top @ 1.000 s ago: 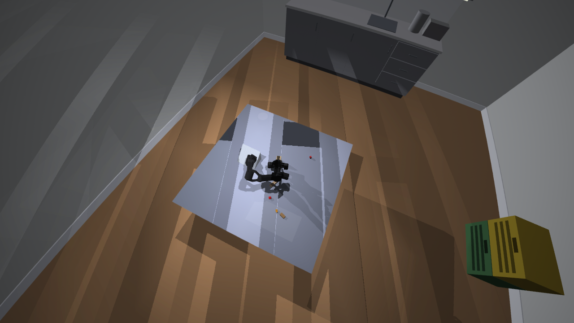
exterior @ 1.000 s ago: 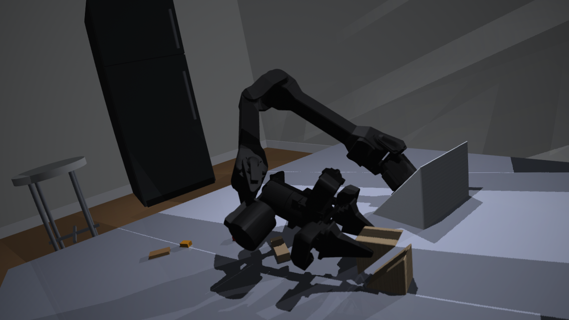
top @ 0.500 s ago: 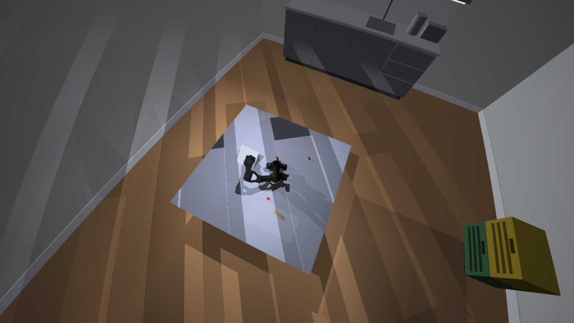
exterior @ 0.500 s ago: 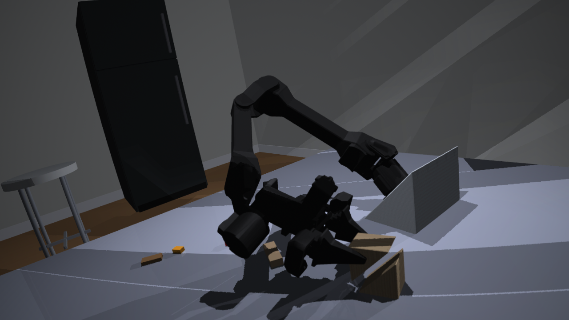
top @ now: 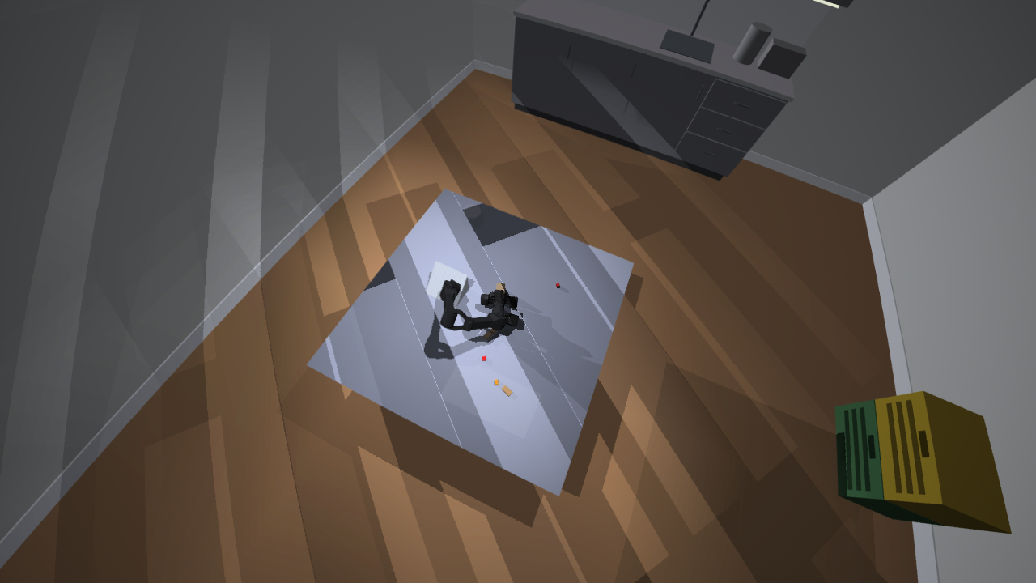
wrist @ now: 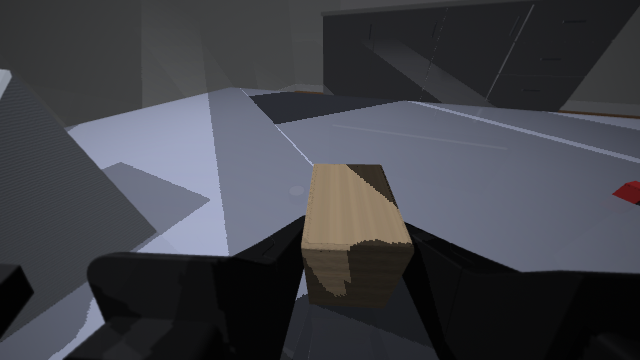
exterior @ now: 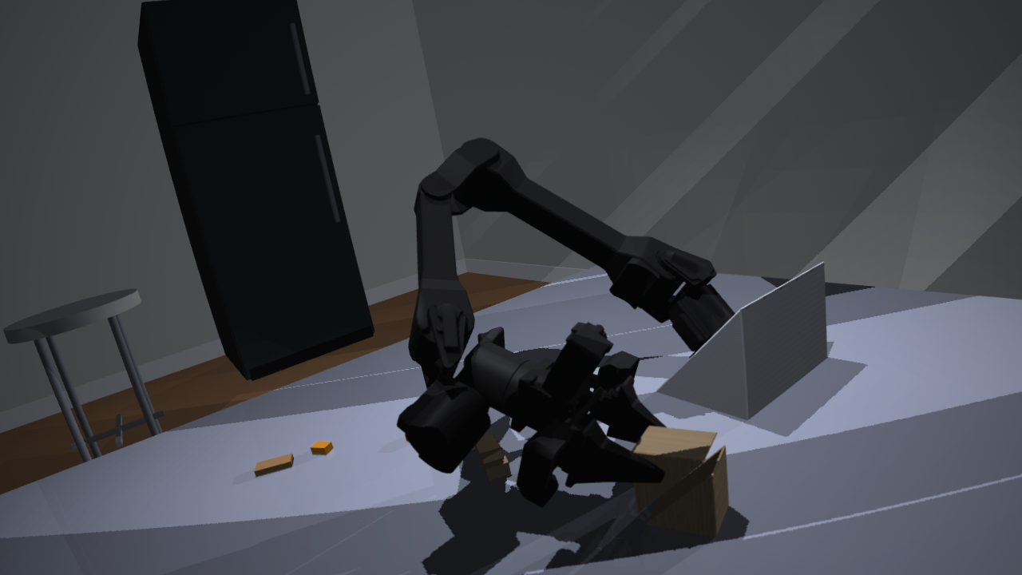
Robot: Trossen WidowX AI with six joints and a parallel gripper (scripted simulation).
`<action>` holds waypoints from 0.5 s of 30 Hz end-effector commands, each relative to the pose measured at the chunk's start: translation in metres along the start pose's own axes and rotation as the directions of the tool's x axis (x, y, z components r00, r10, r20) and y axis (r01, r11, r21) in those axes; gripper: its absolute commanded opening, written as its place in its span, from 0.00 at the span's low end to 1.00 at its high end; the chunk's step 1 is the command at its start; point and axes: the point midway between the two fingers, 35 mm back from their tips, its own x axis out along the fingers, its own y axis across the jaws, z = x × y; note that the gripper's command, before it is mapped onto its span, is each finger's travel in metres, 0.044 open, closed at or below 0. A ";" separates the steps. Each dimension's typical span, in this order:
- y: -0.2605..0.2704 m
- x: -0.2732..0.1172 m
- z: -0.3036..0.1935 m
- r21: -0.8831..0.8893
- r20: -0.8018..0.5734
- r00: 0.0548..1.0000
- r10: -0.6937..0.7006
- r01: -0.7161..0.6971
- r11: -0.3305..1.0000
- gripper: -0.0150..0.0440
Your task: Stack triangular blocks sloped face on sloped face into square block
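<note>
My gripper (top: 500,291) (exterior: 660,451) (wrist: 348,223) is shut on one wooden triangular block (exterior: 675,438) (wrist: 355,205), with a finger on each side. Its flat top faces up and looks about level. The lower triangular block (exterior: 720,497) stands on the table (top: 347,355) (exterior: 143,500) under and beside the held one, in the exterior view. A dark strip of its slope shows past the held block, and its raised edge stands near the held block's top edge. Their ends look offset. Whether the slopes touch is hidden. The lower block is hidden in the wrist view.
A grey wedge (top: 438,280) (exterior: 786,350) (wrist: 65,180) stands near the arm base. Another wooden piece (top: 490,334) (exterior: 493,458) lies under the forearm. A red cube (top: 483,358), an orange block (top: 496,381) (exterior: 321,447) and a tan bar (top: 507,390) (exterior: 274,464) lie nearby. Another red cube (top: 558,285) (wrist: 629,193) lies apart.
</note>
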 end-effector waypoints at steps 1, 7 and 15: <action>0.000 0.002 -0.002 -0.005 0.004 1.000 0.000 0.000 1.000 0.25; 0.001 0.005 -0.005 -0.005 0.004 1.000 0.000 0.000 1.000 0.25; 0.001 0.008 -0.008 -0.005 0.003 1.000 0.001 0.000 1.000 0.25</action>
